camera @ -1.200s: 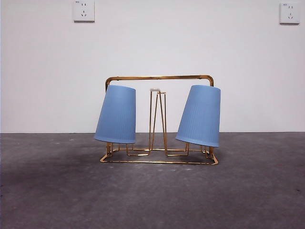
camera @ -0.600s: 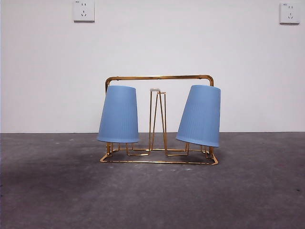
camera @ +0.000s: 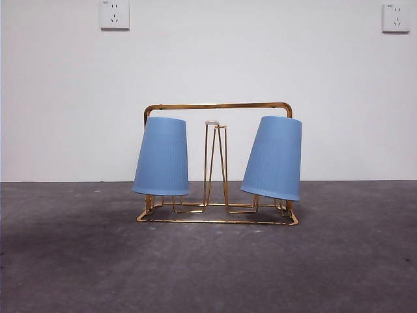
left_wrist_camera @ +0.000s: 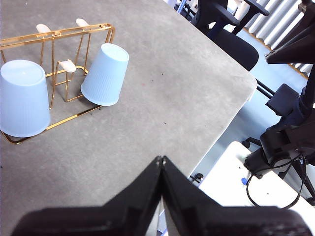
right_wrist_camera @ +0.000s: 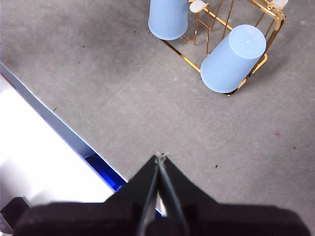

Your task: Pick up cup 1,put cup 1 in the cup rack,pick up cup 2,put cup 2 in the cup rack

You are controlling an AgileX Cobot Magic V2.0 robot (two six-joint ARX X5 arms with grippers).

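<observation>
Two blue ribbed cups hang upside down on pegs of the gold wire cup rack (camera: 218, 105). One cup (camera: 161, 156) is at the rack's left end and nearly upright; the other cup (camera: 273, 158) is at the right end and leans. Which is cup 1 and which cup 2 I cannot tell. The left wrist view shows the rack (left_wrist_camera: 74, 30) with both cups (left_wrist_camera: 23, 98) (left_wrist_camera: 105, 73) far from my left gripper (left_wrist_camera: 162, 160), which is shut and empty. In the right wrist view my right gripper (right_wrist_camera: 160, 156) is also shut and empty, well away from the cups (right_wrist_camera: 168, 18) (right_wrist_camera: 233, 59).
The grey table (camera: 208, 267) ends at a white wall with two sockets (camera: 115, 14). The left wrist view shows the table edge (left_wrist_camera: 231, 98) with black chairs (left_wrist_camera: 231, 44) beyond it. A white surface (right_wrist_camera: 34, 147) borders the table in the right wrist view.
The left cup swung from a tilt to nearly upright on its peg and has settled. The right cup and the rack have not moved.
</observation>
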